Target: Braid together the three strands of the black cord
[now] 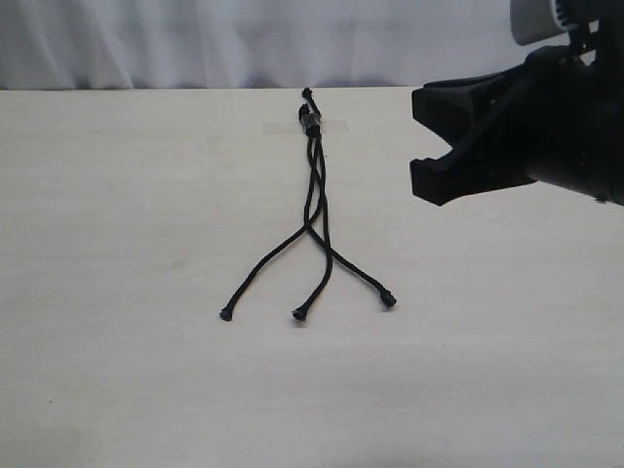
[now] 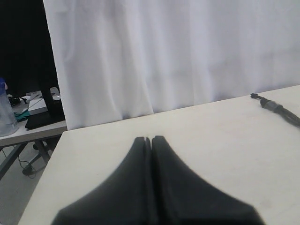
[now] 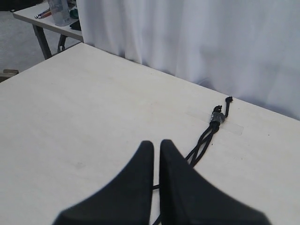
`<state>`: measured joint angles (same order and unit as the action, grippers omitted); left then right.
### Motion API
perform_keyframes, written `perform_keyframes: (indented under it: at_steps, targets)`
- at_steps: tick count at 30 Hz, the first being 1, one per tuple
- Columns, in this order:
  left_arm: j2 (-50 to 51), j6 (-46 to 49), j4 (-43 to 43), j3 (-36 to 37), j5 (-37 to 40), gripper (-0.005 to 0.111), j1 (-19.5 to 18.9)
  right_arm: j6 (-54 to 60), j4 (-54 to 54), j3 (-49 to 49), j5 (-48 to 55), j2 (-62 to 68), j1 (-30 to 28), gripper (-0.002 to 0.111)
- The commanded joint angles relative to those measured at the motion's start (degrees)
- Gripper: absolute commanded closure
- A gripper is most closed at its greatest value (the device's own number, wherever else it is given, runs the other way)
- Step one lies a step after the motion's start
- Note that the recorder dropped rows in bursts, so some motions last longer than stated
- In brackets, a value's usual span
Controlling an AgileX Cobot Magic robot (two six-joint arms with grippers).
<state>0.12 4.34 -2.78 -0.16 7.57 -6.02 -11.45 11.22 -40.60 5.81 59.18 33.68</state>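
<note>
The black cord (image 1: 314, 195) lies on the pale table, its knotted end with the small clip (image 1: 311, 119) taped down at the far edge. The three strands cross loosely below the clip, then fan out to knobby tips at left (image 1: 226, 315), middle (image 1: 299, 314) and right (image 1: 389, 300). My right gripper (image 1: 424, 136) hangs raised to the right of the cord, apart from it; in the right wrist view it (image 3: 156, 143) is shut on nothing, with the cord (image 3: 206, 138) beyond it. My left gripper (image 2: 151, 138) is shut and empty, with the clip end (image 2: 274, 107) far off.
A strip of clear tape (image 1: 334, 126) holds the cord's top to the table (image 1: 117, 244). A white curtain (image 1: 195, 39) hangs behind the far edge. A side table with a bottle (image 2: 5, 115) and clutter stands beyond the table's corner.
</note>
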Motion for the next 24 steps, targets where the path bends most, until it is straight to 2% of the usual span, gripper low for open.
perform_keyframes:
  at_steps: [1,7,13,18,24]
  targets:
    - [-0.1,-0.1,0.4,0.2,-0.4,0.107,0.3,-0.1,-0.5,0.3,-1.2,-0.3,-0.3,0.104]
    - [-0.1,-0.1,0.4,0.2,-0.4,0.107,0.3,-0.1,0.0,3.1,2.7,-5.8,-0.3,0.104]
    - [-0.1,-0.1,0.4,0.2,-0.4,0.107,0.3,2.9,-5.2,17.2,-4.2,-19.3,-0.3,0.104]
    - [-0.1,-0.1,0.4,0.2,-0.6,0.107,0.3,11.9,-15.2,27.2,-4.4,-29.9,-0.3,0.104]
    - [-0.1,-0.1,0.4,0.2,-0.6,0.107,0.3,12.1,-16.0,35.8,-3.2,-40.3,-0.3,0.104]
